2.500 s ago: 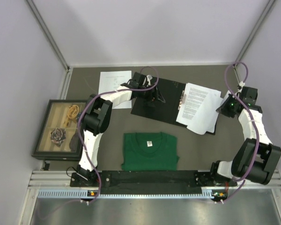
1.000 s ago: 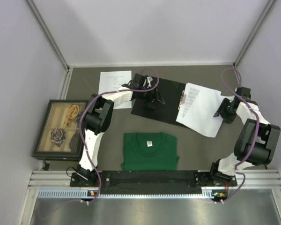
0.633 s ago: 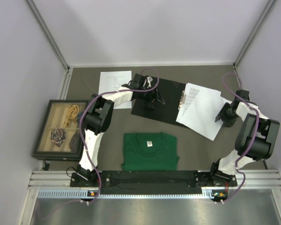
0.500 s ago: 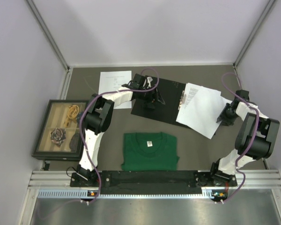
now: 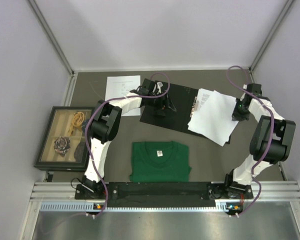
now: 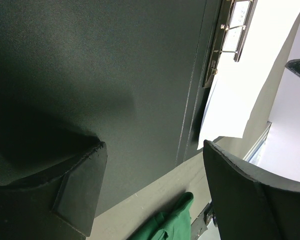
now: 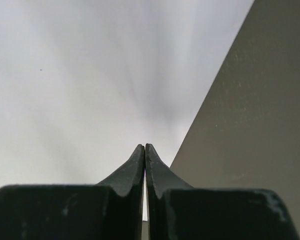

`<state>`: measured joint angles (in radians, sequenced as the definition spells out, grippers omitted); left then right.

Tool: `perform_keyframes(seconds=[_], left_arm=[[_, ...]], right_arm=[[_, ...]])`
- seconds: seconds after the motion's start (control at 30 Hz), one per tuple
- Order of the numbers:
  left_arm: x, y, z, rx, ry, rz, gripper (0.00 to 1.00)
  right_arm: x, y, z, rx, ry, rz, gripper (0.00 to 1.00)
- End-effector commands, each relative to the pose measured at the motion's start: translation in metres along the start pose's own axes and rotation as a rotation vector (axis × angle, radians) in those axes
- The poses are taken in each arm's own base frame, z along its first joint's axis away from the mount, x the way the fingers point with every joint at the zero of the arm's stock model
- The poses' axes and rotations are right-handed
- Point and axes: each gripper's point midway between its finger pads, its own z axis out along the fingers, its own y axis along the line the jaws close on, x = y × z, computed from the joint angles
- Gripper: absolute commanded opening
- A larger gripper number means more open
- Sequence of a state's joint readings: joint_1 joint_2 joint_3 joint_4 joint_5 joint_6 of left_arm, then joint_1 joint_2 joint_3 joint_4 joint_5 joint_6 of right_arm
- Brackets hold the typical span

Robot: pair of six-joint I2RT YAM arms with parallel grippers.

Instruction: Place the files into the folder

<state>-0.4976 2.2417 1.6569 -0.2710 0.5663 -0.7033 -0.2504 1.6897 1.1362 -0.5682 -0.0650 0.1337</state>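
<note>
Folded back at the worktop's right side, with right pincer pinched shut on the right edge of the papers, spread over the clip side of the open black folder. Reaching over the folder's left half with left pincer spread wide, gripping nothing.

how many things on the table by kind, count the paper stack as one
paper: 2, the lone sheet and the stack
folder: 1
green shirt: 1
framed box: 1
total: 5
</note>
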Motion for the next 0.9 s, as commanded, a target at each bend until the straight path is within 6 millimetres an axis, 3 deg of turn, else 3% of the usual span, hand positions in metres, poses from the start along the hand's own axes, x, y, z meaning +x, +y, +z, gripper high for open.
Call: perform_keyframes(seconds=[0.0,0.1,0.13,0.17,0.2,0.3,0.5,0.87], left_arm=[[-0.003,0.008,0.005,-0.022,-0.005,0.027,0.82],[-0.004,0.008,0.005,-0.023,-0.007,0.028,0.82],[-0.004,0.008,0.005,-0.022,-0.007,0.029,0.82],[-0.005,0.008,0.005,-0.021,-0.008,0.031,0.83],[-0.004,0.008,0.005,-0.024,-0.006,0.031,0.83],[-0.005,0.010,0.005,-0.032,-0.009,0.036,0.83],[-0.002,0.016,0.009,-0.046,0.011,0.033,0.83],[-0.003,0.019,0.009,-0.049,0.015,0.033,0.83]], right_arm=[[-0.016,0.001,-0.010,0.030,-0.014,-0.135,0.00],[-0.009,0.000,-0.006,-0.024,-0.008,0.052,0.04],[-0.009,-0.016,-0.003,-0.042,-0.022,0.165,0.15],[-0.020,-0.005,-0.002,-0.171,-0.067,0.271,0.26],[-0.008,-0.008,0.005,-0.211,-0.045,0.336,0.34],[-0.010,-0.022,0.012,-0.240,-0.068,0.421,0.41],[-0.022,-0.024,0.023,-0.259,-0.078,0.420,0.47],[-0.040,-0.025,0.047,-0.279,-0.087,0.454,0.42]])
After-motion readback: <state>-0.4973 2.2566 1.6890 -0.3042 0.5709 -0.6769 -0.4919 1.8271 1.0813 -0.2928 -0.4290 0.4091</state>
